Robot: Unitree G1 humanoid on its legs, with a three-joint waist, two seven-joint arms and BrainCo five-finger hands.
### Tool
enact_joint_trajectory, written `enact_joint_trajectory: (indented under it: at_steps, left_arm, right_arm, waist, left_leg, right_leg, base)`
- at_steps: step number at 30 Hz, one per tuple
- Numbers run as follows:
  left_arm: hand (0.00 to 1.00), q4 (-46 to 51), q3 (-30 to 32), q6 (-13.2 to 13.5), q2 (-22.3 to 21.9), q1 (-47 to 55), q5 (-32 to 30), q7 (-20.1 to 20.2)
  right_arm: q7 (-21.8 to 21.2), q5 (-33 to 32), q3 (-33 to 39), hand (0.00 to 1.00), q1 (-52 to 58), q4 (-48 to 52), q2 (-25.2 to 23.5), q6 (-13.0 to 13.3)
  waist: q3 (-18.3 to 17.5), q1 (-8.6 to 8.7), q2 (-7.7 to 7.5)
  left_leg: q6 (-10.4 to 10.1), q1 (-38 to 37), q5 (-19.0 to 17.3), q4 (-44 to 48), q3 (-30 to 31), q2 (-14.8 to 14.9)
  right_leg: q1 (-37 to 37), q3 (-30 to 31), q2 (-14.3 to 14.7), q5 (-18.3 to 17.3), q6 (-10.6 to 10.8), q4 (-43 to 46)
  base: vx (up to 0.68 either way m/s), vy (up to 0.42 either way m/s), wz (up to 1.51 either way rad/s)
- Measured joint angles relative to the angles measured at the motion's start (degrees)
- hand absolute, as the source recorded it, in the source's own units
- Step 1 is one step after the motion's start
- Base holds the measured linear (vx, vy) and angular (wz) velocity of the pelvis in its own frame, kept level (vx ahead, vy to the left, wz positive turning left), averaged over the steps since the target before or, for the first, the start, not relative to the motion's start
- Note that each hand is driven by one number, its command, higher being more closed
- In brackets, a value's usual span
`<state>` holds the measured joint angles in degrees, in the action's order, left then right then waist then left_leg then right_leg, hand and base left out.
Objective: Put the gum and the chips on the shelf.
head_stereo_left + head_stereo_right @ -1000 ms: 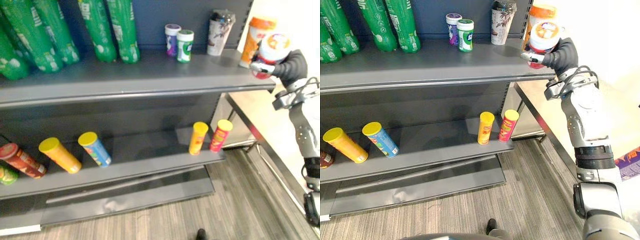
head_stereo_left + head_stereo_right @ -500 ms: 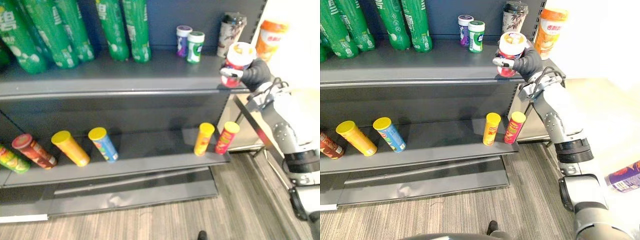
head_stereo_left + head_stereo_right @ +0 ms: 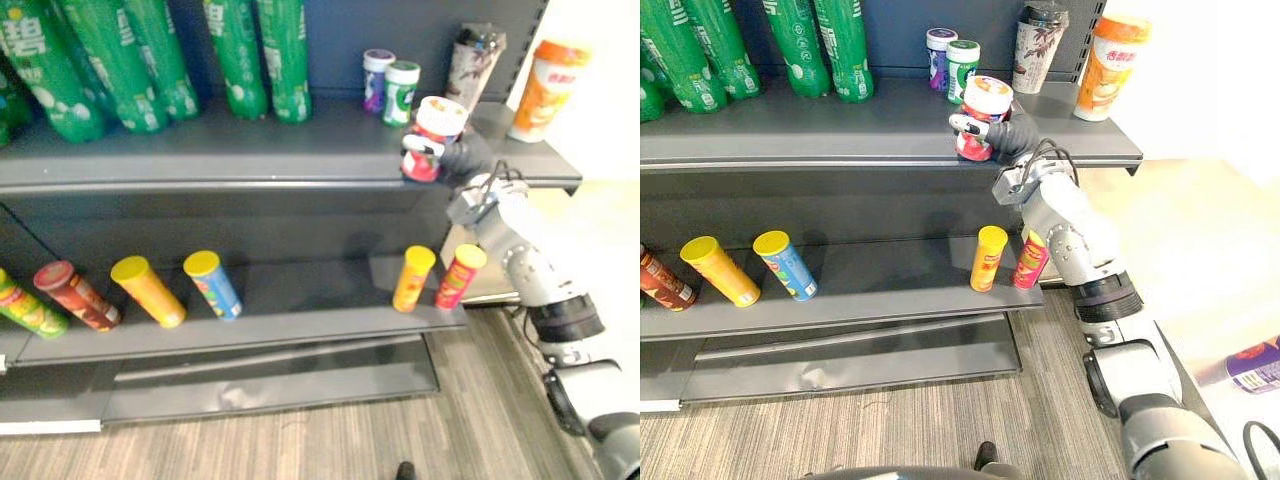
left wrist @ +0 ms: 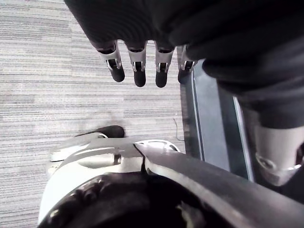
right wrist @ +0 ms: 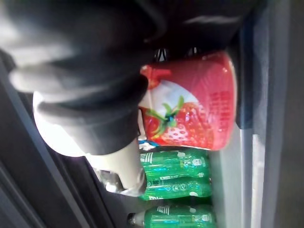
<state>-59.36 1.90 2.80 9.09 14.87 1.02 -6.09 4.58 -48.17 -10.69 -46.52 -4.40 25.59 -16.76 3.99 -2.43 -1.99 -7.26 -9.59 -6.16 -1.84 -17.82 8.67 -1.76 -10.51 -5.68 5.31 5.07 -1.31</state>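
Observation:
My right hand (image 3: 468, 157) is shut on a red gum jar (image 3: 428, 143) with a white lid and a strawberry picture (image 5: 194, 111). It holds the jar upright at the front edge of the upper shelf (image 3: 250, 150), its base at the shelf surface; whether it rests there I cannot tell. Just behind it stand a purple gum jar (image 3: 377, 80) and a green gum jar (image 3: 402, 92). Chips cans stand on the lower shelf (image 3: 300, 315): a yellow can (image 3: 413, 278) and a red can (image 3: 460, 275) below my hand. My left hand (image 4: 137, 61) hangs open over the floor.
Green bottles (image 3: 250, 55) line the back left of the upper shelf; a patterned cup (image 3: 475, 65) and an orange cup (image 3: 548, 75) stand at its right end. More chips cans (image 3: 148, 291) stand at the lower left. A purple can (image 3: 1255, 365) lies on the table, right.
My right hand has carried the jar leftward from beside the orange cup at the shelf's right end to in front of the gum jars. The camera has also shifted.

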Motion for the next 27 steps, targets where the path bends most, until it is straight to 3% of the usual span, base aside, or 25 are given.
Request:
enact_joint_trajectory:
  at_steps: [15,27]
  left_arm:
    - [0.00,-0.02,-0.44,-0.88,0.18,-0.81,-0.05,-0.03]
    - [0.00,0.09,-0.42,-0.86,0.14,-1.75,-0.06,-0.21]
  right_arm:
    - [0.05,7.67,-1.14,1.00,-4.82,-8.14,-1.95,0.92]
    - [0.33,8.87,-1.18,1.00,-8.73,-12.36,-1.95,2.60]
  waist:
    - [0.46,-0.98,-0.23]
    - [2.16,-1.90,-0.84]
  left_leg:
    - [-0.01,0.45,0.89,-0.75,2.58,0.20]
    - [-0.21,0.50,1.71,-1.15,2.98,0.51]
  right_leg:
    - [0.78,-2.10,-0.21,-0.24,-0.34,0.01]
    - [0.78,-2.75,0.08,-0.39,-0.55,0.02]
  base:
    - [-0.01,-0.015,0.08]
    - [0.00,-0.003,0.01]
